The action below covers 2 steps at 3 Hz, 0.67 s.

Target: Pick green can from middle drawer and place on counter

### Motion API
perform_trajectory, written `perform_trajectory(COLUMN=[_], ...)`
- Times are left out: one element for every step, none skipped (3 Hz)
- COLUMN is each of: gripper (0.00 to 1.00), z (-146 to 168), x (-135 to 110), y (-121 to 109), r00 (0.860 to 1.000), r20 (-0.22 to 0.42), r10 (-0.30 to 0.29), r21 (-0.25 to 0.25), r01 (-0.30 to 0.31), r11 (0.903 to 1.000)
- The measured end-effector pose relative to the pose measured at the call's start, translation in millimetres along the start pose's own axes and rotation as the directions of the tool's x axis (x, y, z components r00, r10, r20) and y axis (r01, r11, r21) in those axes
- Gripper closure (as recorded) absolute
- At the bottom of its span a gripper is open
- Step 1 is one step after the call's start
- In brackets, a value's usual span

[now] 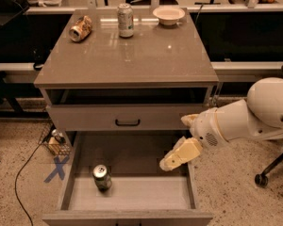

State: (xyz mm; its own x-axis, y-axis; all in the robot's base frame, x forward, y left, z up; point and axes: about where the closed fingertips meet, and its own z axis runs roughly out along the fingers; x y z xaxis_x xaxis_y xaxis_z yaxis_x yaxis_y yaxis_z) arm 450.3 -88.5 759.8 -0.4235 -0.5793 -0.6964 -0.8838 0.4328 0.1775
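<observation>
The green can [102, 176] stands upright on the pale floor of the open drawer [132, 197], near its left front. My gripper [178, 150] hangs at the end of the white arm over the drawer's right side, above its right wall. It is well to the right of the can and holds nothing that I can see. The counter [132, 60] is the glossy grey-brown top of the cabinet above.
On the counter's back edge are a dented orange-tan can [80, 28] lying down, a pale silver can [125, 20] upright and a white bowl [168, 15]. A shut drawer with a black handle [127, 122] sits above. A blue tape X [56, 167] and a chair wheel [260, 179] are on the floor.
</observation>
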Motion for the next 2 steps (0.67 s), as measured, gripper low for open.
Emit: perform_trajectory(gripper=[0.00, 0.00], z=[21.8, 64.6], x=[10.9, 38.9], y=[-4.4, -9.6], r00=[1.000, 0.999], r20=[0.015, 0.041], r10=[-0.002, -0.015], r21=[0.003, 0.014], r01=[0.002, 0.015], r11=[1.0000, 0.9998])
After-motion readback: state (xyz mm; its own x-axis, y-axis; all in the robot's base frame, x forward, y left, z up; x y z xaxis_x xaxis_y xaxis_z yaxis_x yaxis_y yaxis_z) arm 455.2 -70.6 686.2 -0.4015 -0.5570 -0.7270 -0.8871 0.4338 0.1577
